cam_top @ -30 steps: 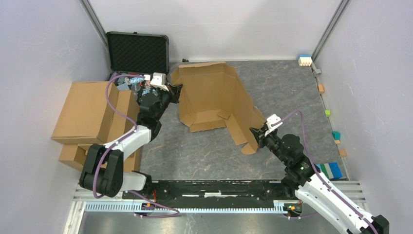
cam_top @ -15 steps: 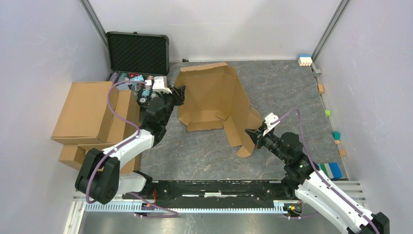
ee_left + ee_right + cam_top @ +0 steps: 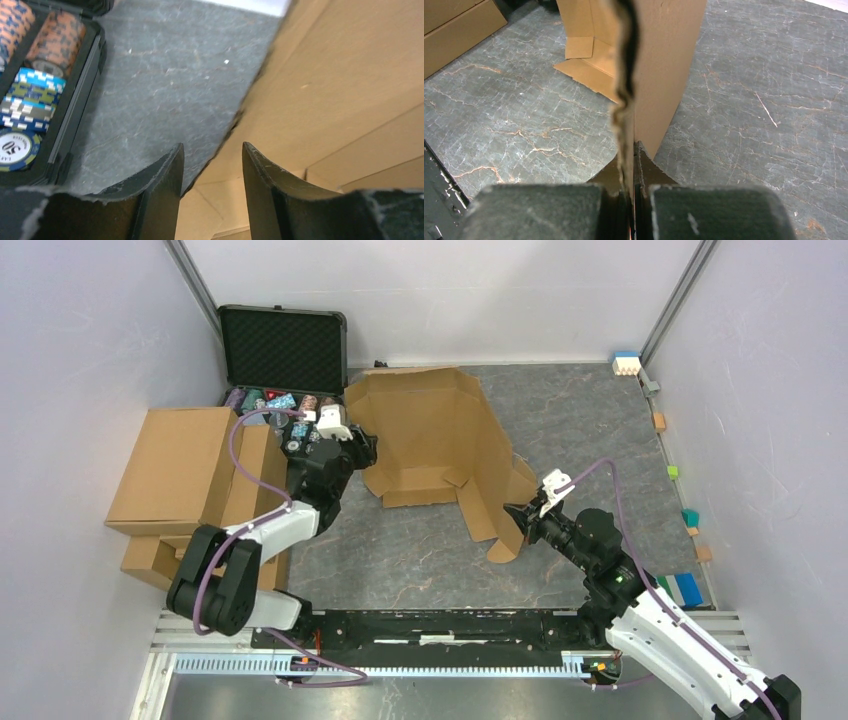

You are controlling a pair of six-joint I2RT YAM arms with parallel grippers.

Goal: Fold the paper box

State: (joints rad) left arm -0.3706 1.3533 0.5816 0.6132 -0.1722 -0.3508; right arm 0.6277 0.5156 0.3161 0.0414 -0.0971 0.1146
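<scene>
The paper box (image 3: pixel 430 435), a brown corrugated sheet partly erected, stands centre-rear on the grey marbled table (image 3: pixel 590 420).

Left gripper (image 3: pixel 212 150): jaws parted astride the left panel edge, not clamping it.

Right gripper (image 3: pixel 630 165): jaws closed on the near-right flap.

Bare table lies to the right. Stacked cartons (image 3: pixel 180 465) and a poker-chip case (image 3: pixel 283 345) stand to the left.
</scene>
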